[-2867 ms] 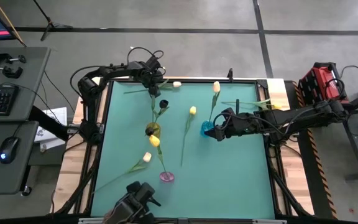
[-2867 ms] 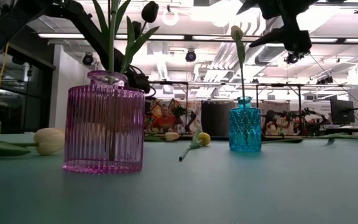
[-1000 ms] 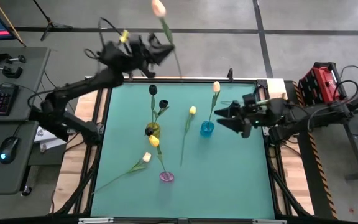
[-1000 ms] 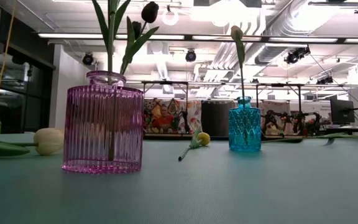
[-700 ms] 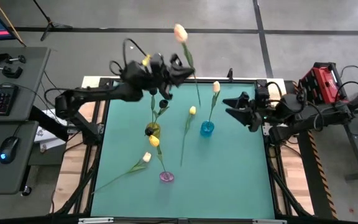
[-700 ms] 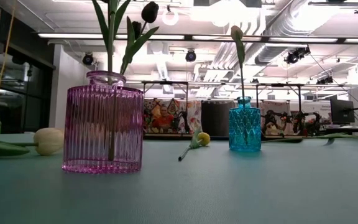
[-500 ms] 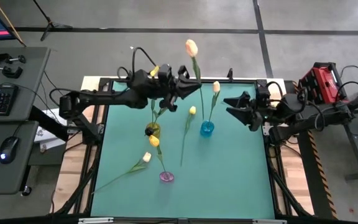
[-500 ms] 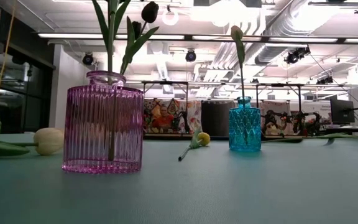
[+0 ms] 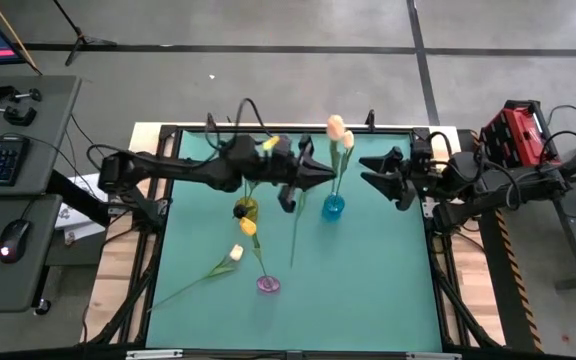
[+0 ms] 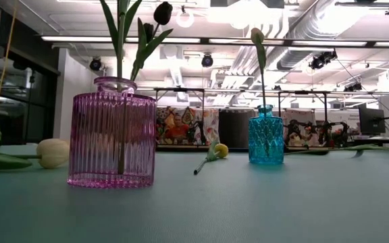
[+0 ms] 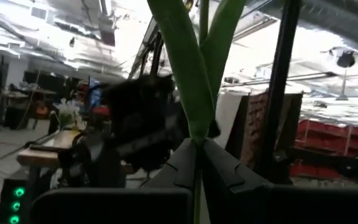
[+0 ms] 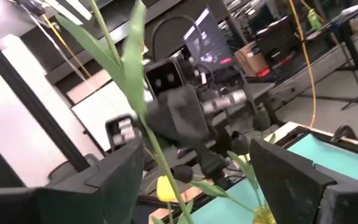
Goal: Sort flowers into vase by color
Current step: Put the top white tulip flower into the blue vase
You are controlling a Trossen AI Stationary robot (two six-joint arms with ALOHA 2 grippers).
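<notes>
Left gripper [image 9: 318, 174] clenches a peach tulip [image 9: 335, 126], arm stretched toward three o'clock beside the blue vase [image 9: 333, 207]; right gripper [image 9: 370, 172] waits, fingers spread.

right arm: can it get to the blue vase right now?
Probably yes. The right end effector is open and empty, beside the blue vase, with bare mat between. One catch: the left end effector is above that vase, holding a peach tulip, so the arms could crowd each other.
</notes>
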